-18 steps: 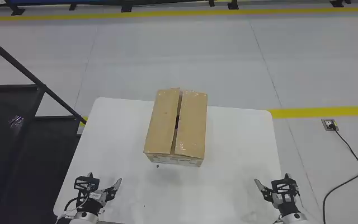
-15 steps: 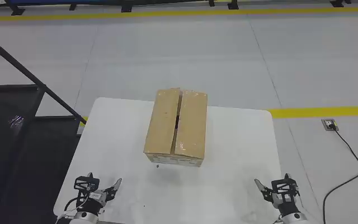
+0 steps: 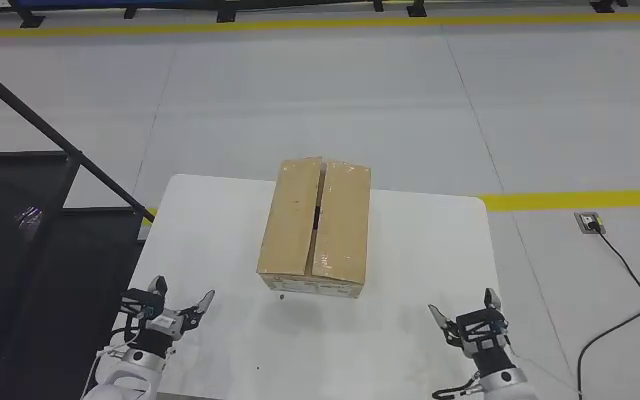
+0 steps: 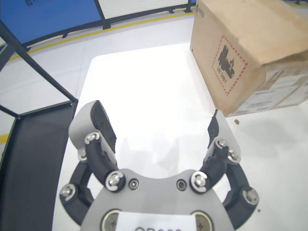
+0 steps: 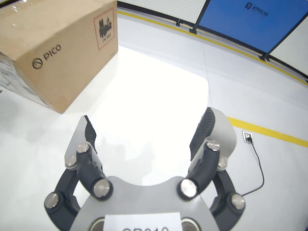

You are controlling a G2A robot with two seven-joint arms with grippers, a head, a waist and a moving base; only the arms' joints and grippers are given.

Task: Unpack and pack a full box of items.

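A brown cardboard box (image 3: 315,228) stands in the middle of the white table (image 3: 420,260), its top flaps folded down with a dark slit between them. The box (image 4: 243,51) also shows in the left wrist view and the box (image 5: 55,46) in the right wrist view. My left gripper (image 3: 182,303) hovers near the table's front left corner, open and empty. My right gripper (image 3: 463,311) hovers near the front right corner, open and empty too. Both are well short of the box. What the box holds is hidden.
A black frame with a dark panel (image 3: 45,270) stands beside the table's left edge. A small brown crumb (image 4: 236,121) lies on the table by the box's near corner. A socket with a cable (image 3: 590,223) sits on the floor to the right.
Both grippers have moved a little forward toward the box and now sit higher in the top view. The box has not moved.
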